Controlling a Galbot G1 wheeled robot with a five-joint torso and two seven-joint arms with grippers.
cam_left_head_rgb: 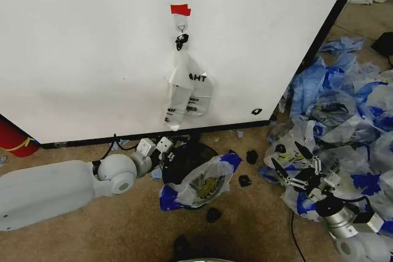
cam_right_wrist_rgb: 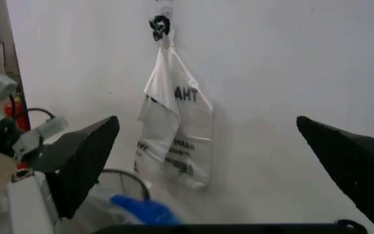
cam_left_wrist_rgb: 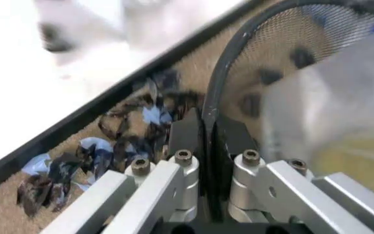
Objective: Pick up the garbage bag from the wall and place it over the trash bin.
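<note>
Translucent garbage bag drapes the trash bin, mouth downward.

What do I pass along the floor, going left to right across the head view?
Red cylinder → left pincer at the trash bin rim → garbage bag draped over the bin → right pincer, open → heap of loose bags.

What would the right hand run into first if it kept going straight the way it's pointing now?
Probably the white bag hanging on the wall. The right hand, open, faces that bag with nothing between its fingers. Depth is unclear, so it might meet the trash bin lower down first.
</note>
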